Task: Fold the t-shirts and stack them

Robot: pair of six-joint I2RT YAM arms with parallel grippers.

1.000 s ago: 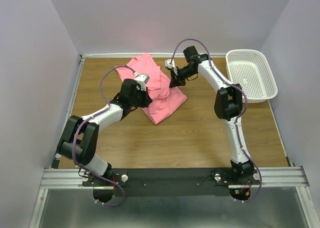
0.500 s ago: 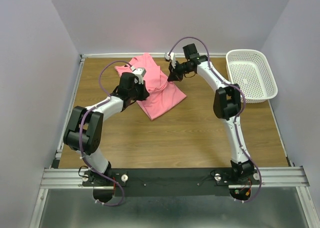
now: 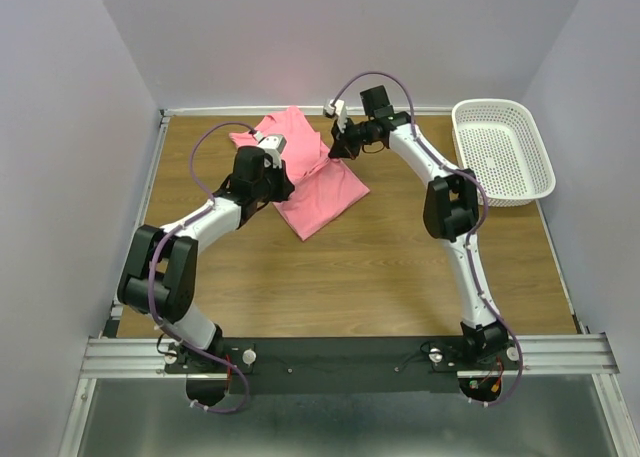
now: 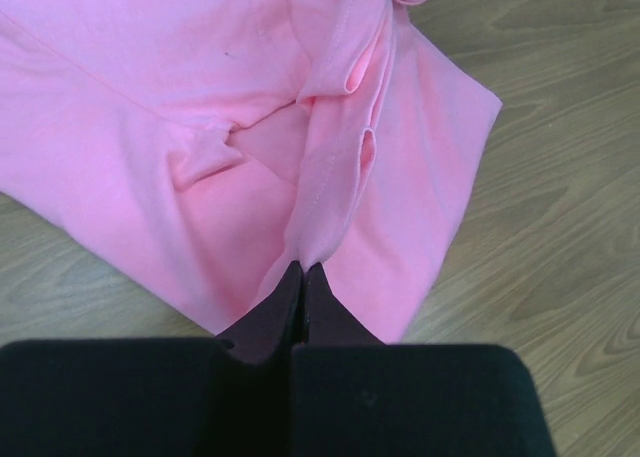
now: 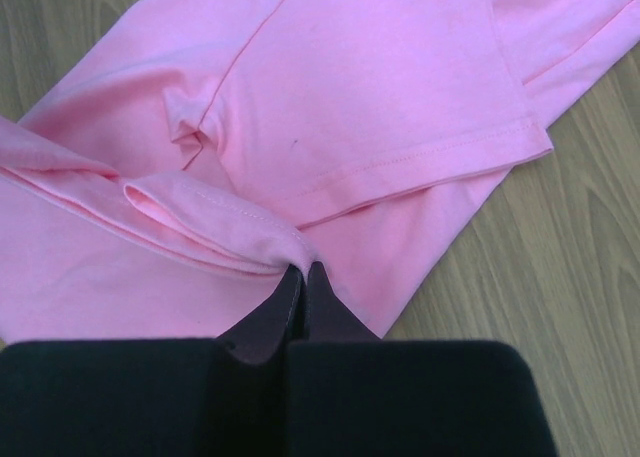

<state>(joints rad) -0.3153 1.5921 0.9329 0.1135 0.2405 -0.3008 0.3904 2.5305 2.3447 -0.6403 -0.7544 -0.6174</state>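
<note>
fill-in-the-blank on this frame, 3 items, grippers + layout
1. The left gripper and the right gripper each have their jaws ____ on the t-shirt.
2. The t-shirt's colour is ____.
3. Seen from the top camera, the mesh basket sits at the far ____ corner of the table.
Missing words: shut; pink; right.
</note>
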